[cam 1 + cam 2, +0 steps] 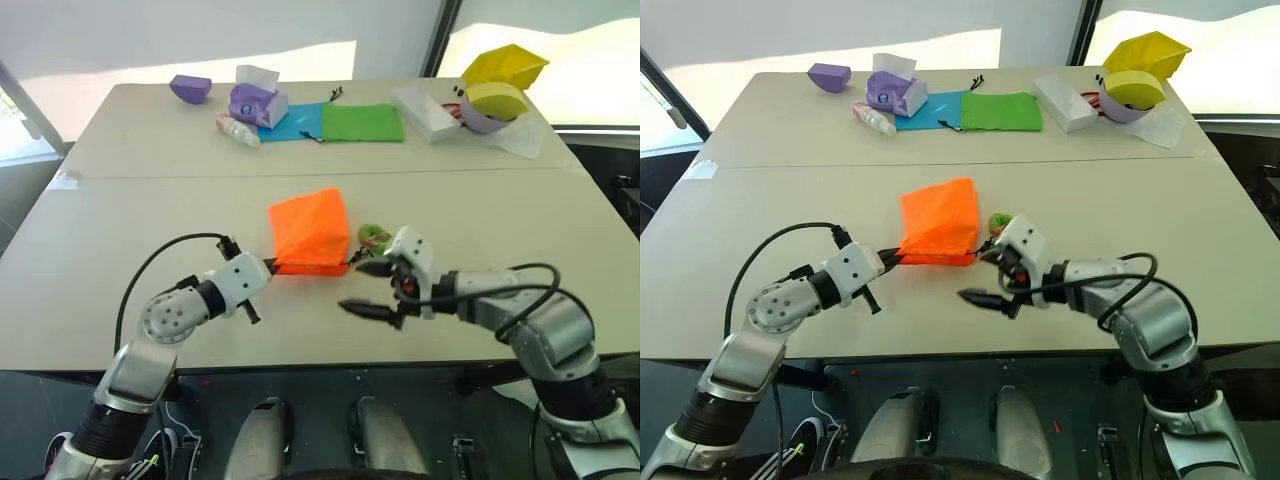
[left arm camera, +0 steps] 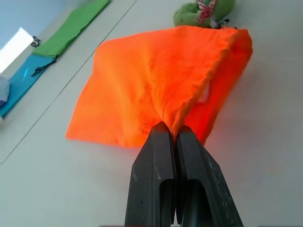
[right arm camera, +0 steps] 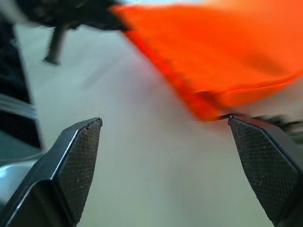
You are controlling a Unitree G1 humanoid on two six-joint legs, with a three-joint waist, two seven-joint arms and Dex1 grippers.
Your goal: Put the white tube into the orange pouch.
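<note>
Gripping the near edge of the orange pouch, our left gripper is keeping its two fingers pressed together on a fold of the fabric, lifting that edge a little off the table. We are seeing a small pale patch at the pouch's open end in the left wrist view, under the raised cloth; we cannot tell what that is, and we are making out the white tube at the far side of the tabletop. Our right gripper is hanging just to the right of the pouch's near corner with its jaws spread wide and nothing between them; its fingers are standing well apart in its own wrist view, with the orange cloth beyond them. Lying just beside the pouch's right edge is a small green item, close to our right wrist. At the far side of the table we are looking at a green pouch and a blue pouch lying flat side by side, touching, the white-and-pink tube lying near them, a purple tissue box, a white box and a yellow bowl.
</note>
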